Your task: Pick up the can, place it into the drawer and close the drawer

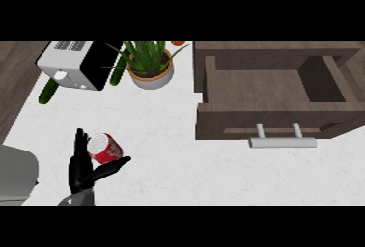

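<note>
A red can (107, 149) with a silver top stands upright on the white counter (178, 169) at the lower left. My left hand (80, 166) is right beside it, fingers straight along the can's left side and thumb stretched out under its lower right; the hand is open. The dark wooden drawer (271, 113) stands pulled open at the upper right, its inside bare, with a silver handle (282, 142) on its front. My right hand does not show.
A white and black toaster (71, 65) stands at the back left, with a potted green plant (149, 67) beside it. A long green vegetable (49, 91) lies by the toaster. A grey rounded shape (16, 173) fills the lower left edge.
</note>
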